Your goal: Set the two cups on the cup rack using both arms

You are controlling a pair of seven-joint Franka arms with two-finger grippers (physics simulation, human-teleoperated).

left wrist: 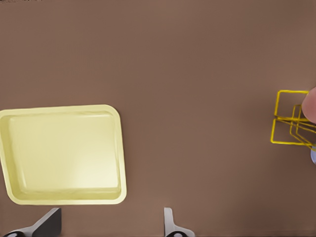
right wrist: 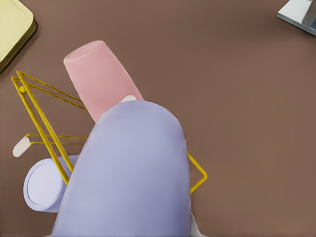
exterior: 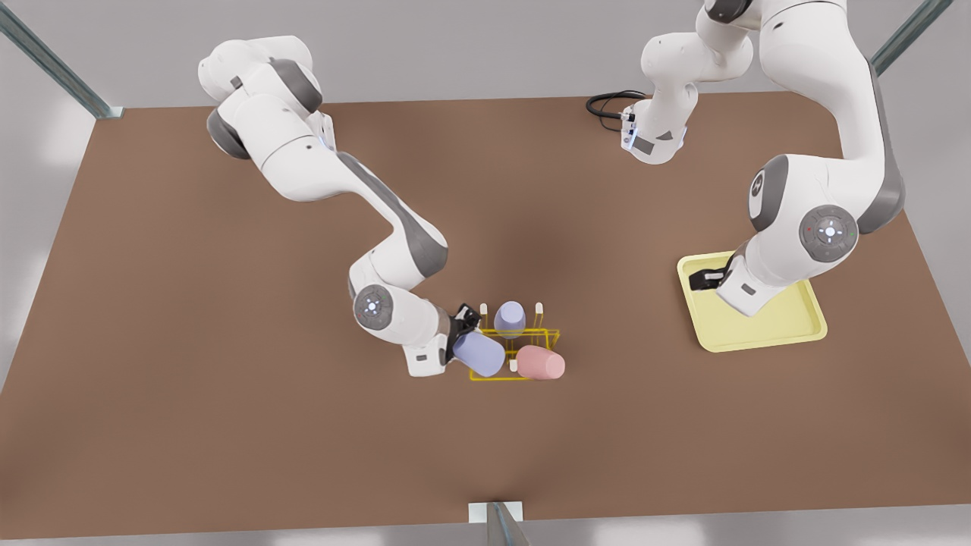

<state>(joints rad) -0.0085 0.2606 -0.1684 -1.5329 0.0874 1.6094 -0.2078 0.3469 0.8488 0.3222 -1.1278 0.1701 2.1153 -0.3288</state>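
The yellow wire cup rack (exterior: 551,334) stands mid-table, toward the front. A salmon pink cup (exterior: 541,363) lies tilted on its front right peg, and a lavender cup (exterior: 510,318) sits on a back peg. The arm on the front view's left carries my right gripper (exterior: 464,326), shut on a second lavender cup (exterior: 478,353) held tilted over the rack's front left corner. The right wrist view is filled by this held cup (right wrist: 133,173), with the pink cup (right wrist: 98,79) and the rack (right wrist: 39,118) behind it. My left gripper (exterior: 705,279) waits open over the tray, its fingers (left wrist: 170,224) wide apart.
A pale yellow rimmed tray (exterior: 766,330) lies at the front view's right, under the left arm, and holds nothing (left wrist: 64,153). A black cable (exterior: 607,106) loops at the table's back edge. A metal bracket (exterior: 493,512) sticks up at the front edge.
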